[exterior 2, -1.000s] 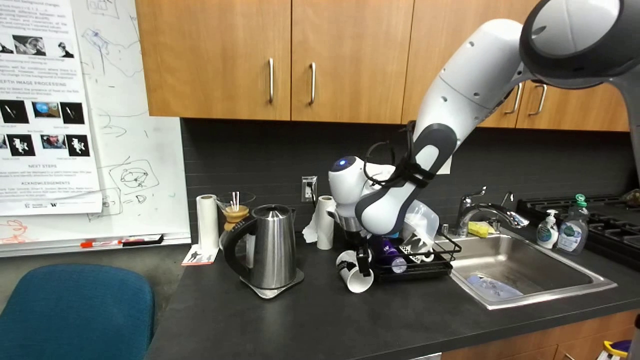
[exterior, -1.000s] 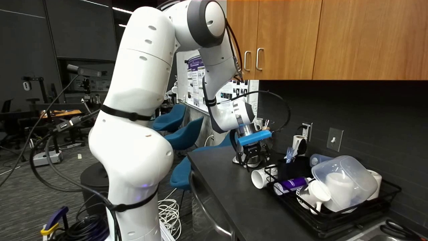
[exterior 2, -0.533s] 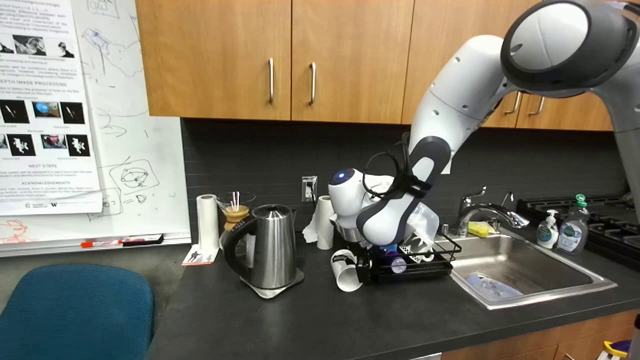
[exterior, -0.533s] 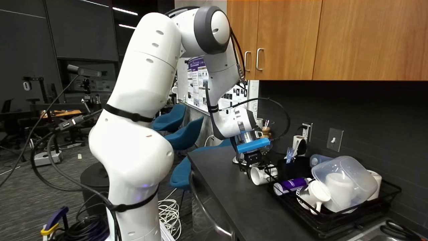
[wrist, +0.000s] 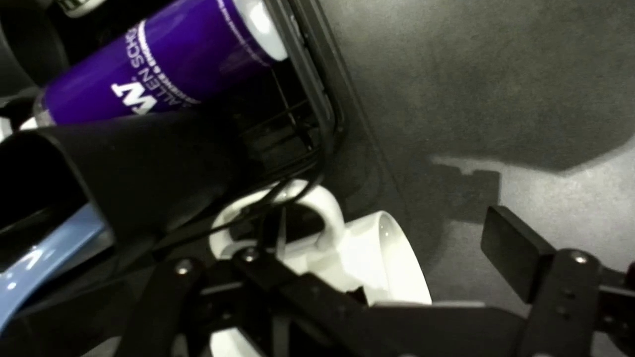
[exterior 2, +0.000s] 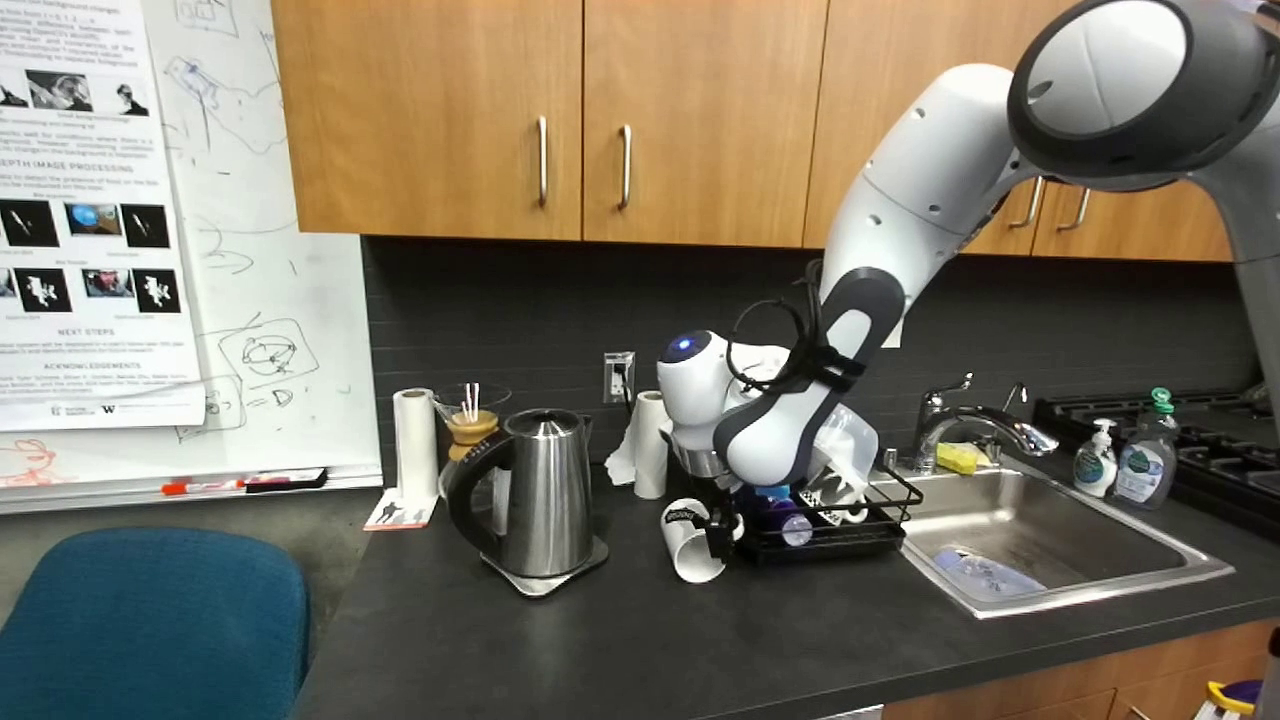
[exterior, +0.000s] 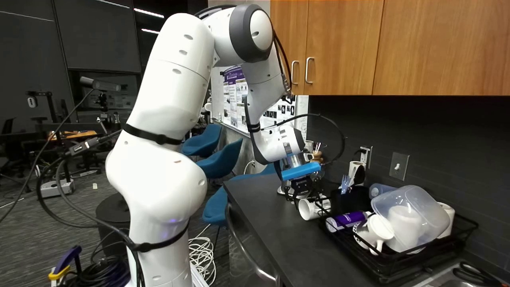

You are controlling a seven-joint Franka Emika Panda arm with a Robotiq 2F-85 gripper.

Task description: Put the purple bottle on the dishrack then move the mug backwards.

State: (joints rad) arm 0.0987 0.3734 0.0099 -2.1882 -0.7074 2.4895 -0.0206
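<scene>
The purple bottle point(exterior: 346, 220) lies on its side inside the black dishrack point(exterior: 360, 257); the wrist view shows the bottle point(wrist: 168, 64) within the rack's rim point(wrist: 307, 64). The white mug point(exterior 2: 690, 545) is on its side on the counter against the rack's end, its mouth facing the counter front. In the wrist view the rack's wire crosses the handle of the mug point(wrist: 362, 253). My gripper point(wrist: 397, 243) is open just over the mug, one pad point(wrist: 516, 255) well clear of its mouth. The opposite fingertip is dark near the handle; whether it touches, I cannot tell.
A steel kettle point(exterior 2: 548, 500) stands on the counter beyond the mug. In the rack are a black utensil holder point(exterior: 350, 199), a clear plastic tub point(exterior: 410, 215) and white cups. A paper towel roll point(exterior 2: 650, 445) stands behind, and the sink point(exterior 2: 1040, 540) adjoins the rack.
My gripper came down over the mug, then rose slightly. The mug has turned and shifted a little toward the kettle. The bottle has stayed in the rack.
</scene>
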